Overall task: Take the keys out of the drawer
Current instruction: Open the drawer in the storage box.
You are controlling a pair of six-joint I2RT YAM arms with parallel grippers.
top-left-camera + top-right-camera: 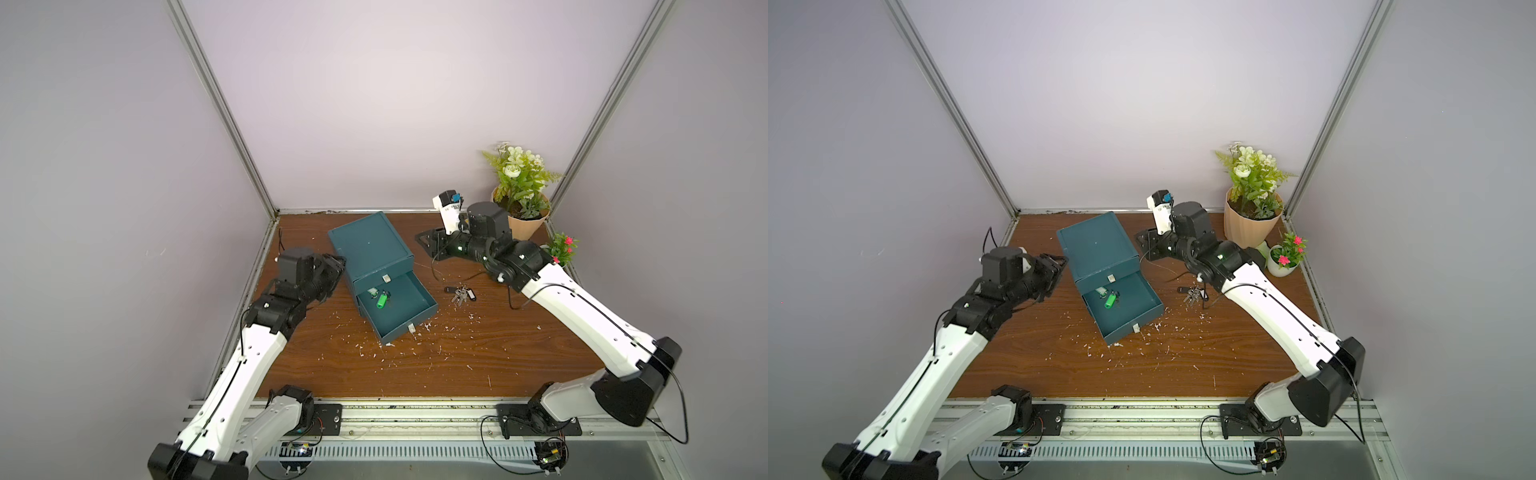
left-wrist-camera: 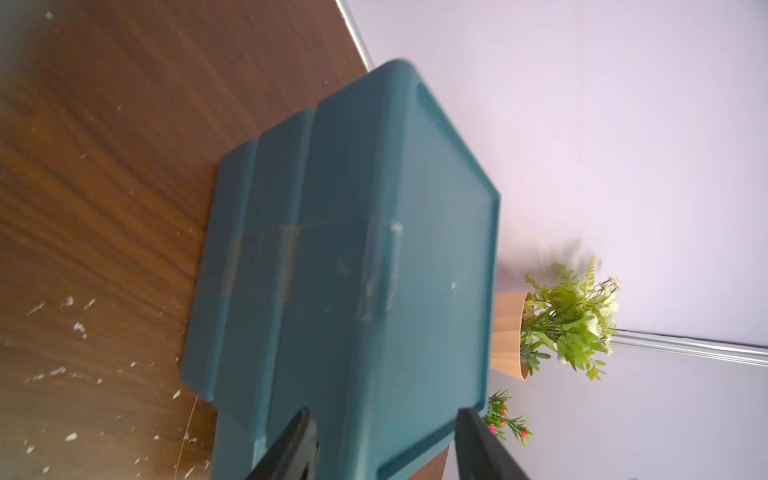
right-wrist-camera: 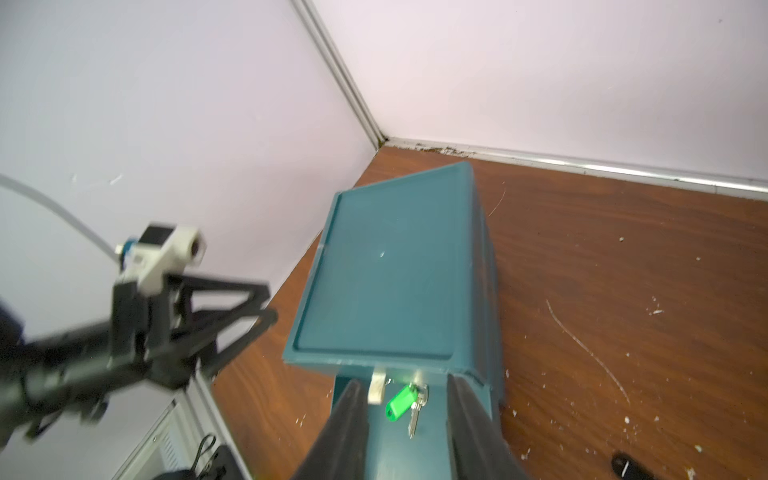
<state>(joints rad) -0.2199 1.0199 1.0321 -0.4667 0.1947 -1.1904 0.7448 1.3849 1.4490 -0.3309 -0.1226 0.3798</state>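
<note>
- Top views, nearest the rail: brown table (image 1: pixel 415 374) scattered with white flecks (image 1: pixel 374 353).
- Next in: the lower drawer (image 1: pixel 405 297) of the teal cabinet (image 1: pixel 368 245) stands pulled out toward the rail. Inside, the green-tagged key (image 1: pixel 382 300) lies toward the back, close under the shut upper drawer (image 1: pixel 376 274). A small pale item (image 1: pixel 371 292) sits just beside it, too small to identify. The rest of the drawer floor shows bare.
- The silver bunch (image 1: pixel 459 294) with black tags lies on the table just right of the drawer, already out.
- Left gripper (image 1: pixel 334 266): jaws spread, nothing held, close against the cabinet's left wall. Cannot tell if it touches.
- Right gripper (image 1: pixel 427 243): jaws apart and empty, hovering beside the cabinet's right wall, well apart from the green-tagged key. The right wrist view looks along the cabinet top down to that key (image 3: pixel 401 405).
- Judgement: the step in hand is fetching the green-tagged key.
  - Enter the drawer from above, forward of the upper drawer's front.
  - Set the jaws across the tag's narrow width and close on the tag rather than the flat blade.
  - Lift straight up before travelling sideways, so the drawer wall is not dragged.
  - Bracing the cabinet with the left gripper should stop it sliding.
- Far corner: tan pot (image 1: pixel 525 226) holding a leafy white-flowered plant (image 1: pixel 521 174); small white pot (image 1: pixel 1277 268) holding pink flowers (image 1: pixel 1289 249).
</note>
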